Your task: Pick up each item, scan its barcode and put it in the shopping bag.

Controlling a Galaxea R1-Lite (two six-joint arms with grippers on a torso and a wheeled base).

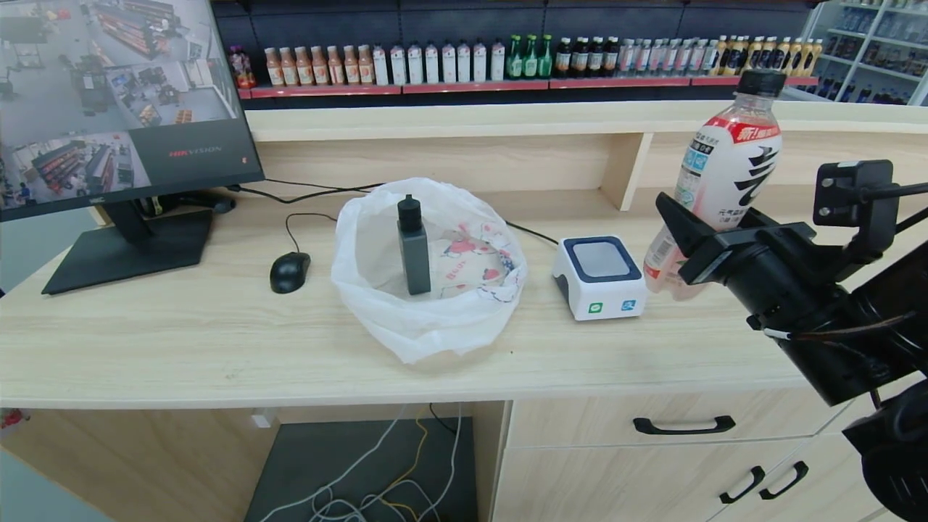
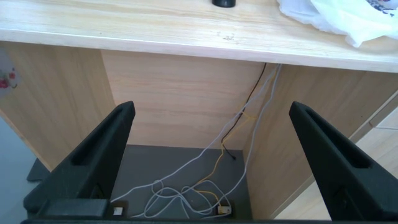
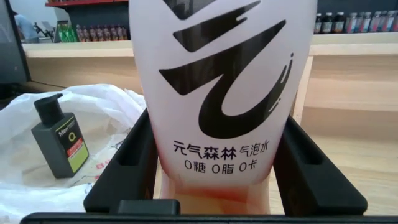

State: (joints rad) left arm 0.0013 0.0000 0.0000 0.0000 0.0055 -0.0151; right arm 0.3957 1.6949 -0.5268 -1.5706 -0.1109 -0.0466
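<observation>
— One view at a time, please. Head view first.

— Far right of frame: drink bottle [image 1: 728, 156], near upright, cap on, clamped low on its body by right gripper [image 1: 699, 243], seemingly clear of counter [image 1: 181, 341], just beside scanner [image 1: 600, 277] at centre right. Centre of frame: shopping bag [image 1: 377, 312], mouth open, dark pump bottle [image 1: 414, 250] standing inside. Left of bag, mouse [image 1: 289, 272]; upper left, monitor [image 1: 109, 87].

— Left wrist view?

— Down in front of counter: left gripper [image 2: 211, 112], spread wide, nothing between its jaws, facing loose cables [image 2: 186, 193] in recess below. Gives counter's front edge and underside, where head view gives its top.

— Right wrist view?

— Close on bottle's label, fingers [image 3: 124, 168] pressed to both sides. Beyond, bag with pump bottle upright in it. Gives grip from behind and label face up close; head view gives bottle's full height, cap and nearness to scanner.

— Handling?

— By judgement: smooth film label, probably slippery. Thin plastic wall, stiff while sealed yet dentable under a hard squeeze. Some weight if full, though fill level hard to read. Best taken around lower body, as now, leaving label free to turn toward scanner window. Barcode side faces left in head view.
</observation>
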